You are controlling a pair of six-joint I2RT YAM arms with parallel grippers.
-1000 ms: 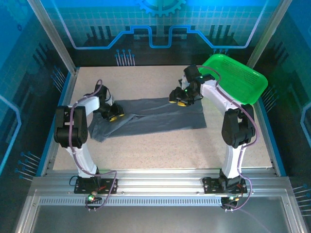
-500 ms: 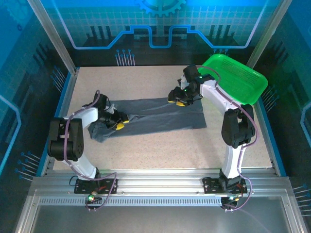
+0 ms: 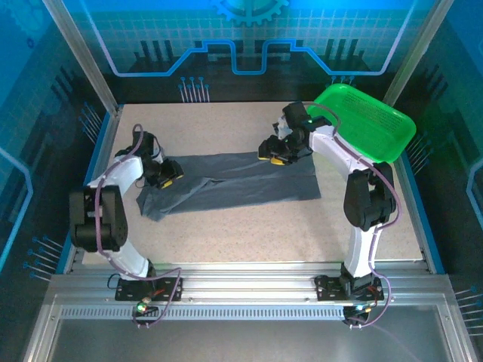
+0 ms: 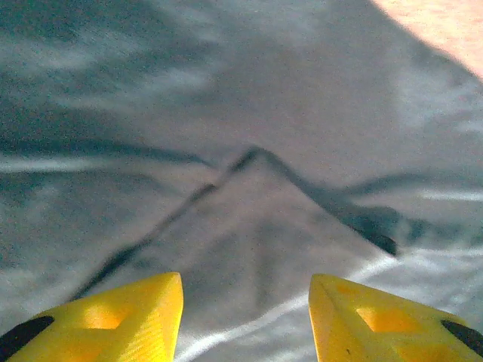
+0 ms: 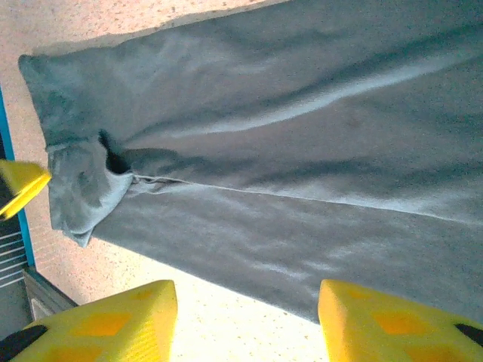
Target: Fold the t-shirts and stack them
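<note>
A dark slate-grey t-shirt [image 3: 241,183] lies folded into a long band across the middle of the table. My left gripper [image 3: 167,175] hangs open over its left end, with a pointed fold of the cloth [image 4: 256,219] just ahead of the yellow fingers [image 4: 128,317] and nothing between them. At the band's far edge near its right end, my right gripper [image 3: 272,155] is open too. In the right wrist view the t-shirt [image 5: 287,151] stretches away from my empty right gripper [image 5: 247,320], its bunched sleeve end at the far left.
A bright green mesh basket [image 3: 366,121] sits at the back right corner, just behind the right arm. Bare speckled tabletop [image 3: 249,234] lies in front of the shirt. Blue rails edge the table left and right.
My left gripper swung forward over the shirt's left end, then drew back left and toward the far side. The right gripper barely shifted. The shirt stayed put.
</note>
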